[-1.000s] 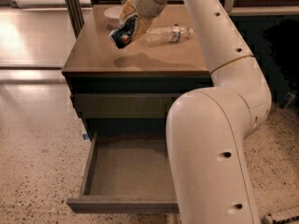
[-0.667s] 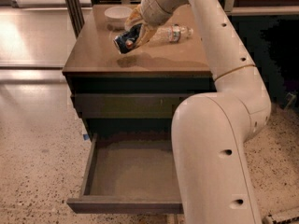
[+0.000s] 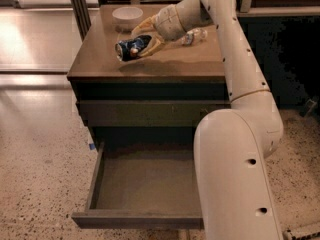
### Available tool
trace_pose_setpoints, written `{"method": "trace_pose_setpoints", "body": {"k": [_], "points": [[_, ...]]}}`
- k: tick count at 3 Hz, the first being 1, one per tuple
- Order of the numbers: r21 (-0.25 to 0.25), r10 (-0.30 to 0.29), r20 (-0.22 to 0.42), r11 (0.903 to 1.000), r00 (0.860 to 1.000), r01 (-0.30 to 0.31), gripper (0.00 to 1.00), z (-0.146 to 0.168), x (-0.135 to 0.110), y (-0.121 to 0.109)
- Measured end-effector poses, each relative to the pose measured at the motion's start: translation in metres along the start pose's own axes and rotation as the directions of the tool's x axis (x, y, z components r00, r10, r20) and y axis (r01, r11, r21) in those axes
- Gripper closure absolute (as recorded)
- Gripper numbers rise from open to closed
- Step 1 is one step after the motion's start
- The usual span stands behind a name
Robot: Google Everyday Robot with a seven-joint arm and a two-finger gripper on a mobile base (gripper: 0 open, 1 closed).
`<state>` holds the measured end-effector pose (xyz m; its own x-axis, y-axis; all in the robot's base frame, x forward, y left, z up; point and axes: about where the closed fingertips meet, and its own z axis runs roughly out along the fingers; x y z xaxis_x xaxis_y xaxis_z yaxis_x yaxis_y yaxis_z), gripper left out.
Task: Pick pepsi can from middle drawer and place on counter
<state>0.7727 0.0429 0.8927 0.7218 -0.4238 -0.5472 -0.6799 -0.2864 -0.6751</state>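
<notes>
The gripper (image 3: 138, 40) is over the near middle part of the counter (image 3: 95, 59), and it is closed on the can (image 3: 129, 49). The two tan fingers (image 3: 143, 22) hold the can from the far side and from the near side, so the pincer is narrow, only as wide as the can. The can is tilted, almost on its side, with one silvery end turned to the left and near; its blue body with the round logo shows between the fingers. It is very low over the counter and a soft shadow lies on the top just beside it, but I cannot tell whether it touches the surface. The white arm (image 3: 235, 174) comes up from the near right, where it fills much of the view, rises along the right side of the cabinet and bends left to the gripper. A white bowl (image 3: 127, 15) stands at the far edge of the counter, near the gripper but apart from it. A clear bottle (image 3: 195, 35) lies on its side to the right of the gripper, partly behind the wrist. Under the counter there is a closed drawer front (image 3: 150, 113), and below it the drawer (image 3: 145, 184) is pulled out toward the near side; its flat grey floor shows, and the arm covers its right part. The ground (image 3: 40, 174) around is pale and speckled.
</notes>
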Motion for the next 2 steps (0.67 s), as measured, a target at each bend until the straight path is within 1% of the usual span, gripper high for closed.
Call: {"method": "trace_pose_setpoints", "body": {"k": [1,2], "points": [[-0.053,-0.002,-0.002,0.9986,1.0,0.002,1.0,0.009,-0.002,0.009],[-0.126,0.001,-0.041,0.9921,0.999,-0.007,1.0,0.018,0.005,0.024]]}}
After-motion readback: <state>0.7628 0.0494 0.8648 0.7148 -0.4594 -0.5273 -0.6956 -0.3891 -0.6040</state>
